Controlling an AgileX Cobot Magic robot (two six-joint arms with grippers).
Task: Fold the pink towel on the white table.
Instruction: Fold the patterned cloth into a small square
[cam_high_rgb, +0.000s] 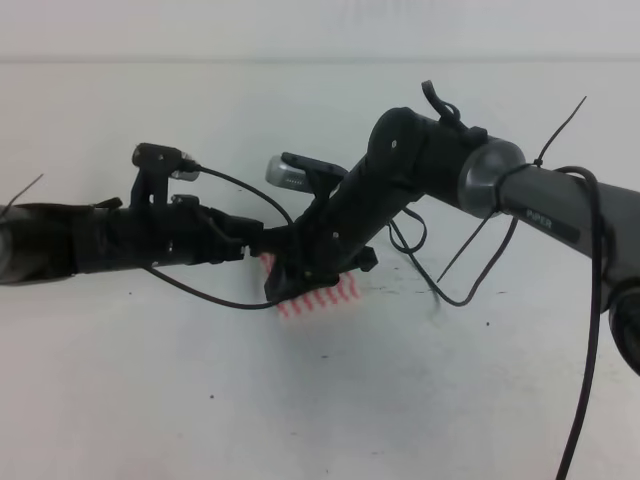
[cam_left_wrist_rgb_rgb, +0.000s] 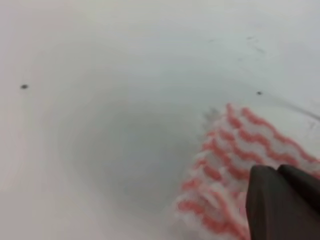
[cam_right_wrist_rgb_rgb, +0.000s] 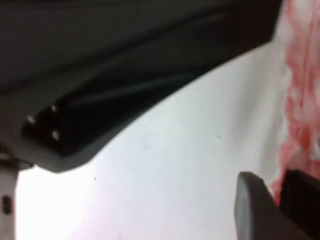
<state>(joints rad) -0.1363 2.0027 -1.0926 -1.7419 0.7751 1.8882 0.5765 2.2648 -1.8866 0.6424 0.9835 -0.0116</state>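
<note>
My two arms meet over the middle of the white desk, right above the pink towel, which lies bunched small on the desk beneath them. My left pincer looks closed, its dark fingertips side by side on the striped cloth, apparently pinching it. My right pincer sits at the towel's edge with cloth between its fingers, though the blurred view leaves me unable to tell how firmly it grips.
</note>
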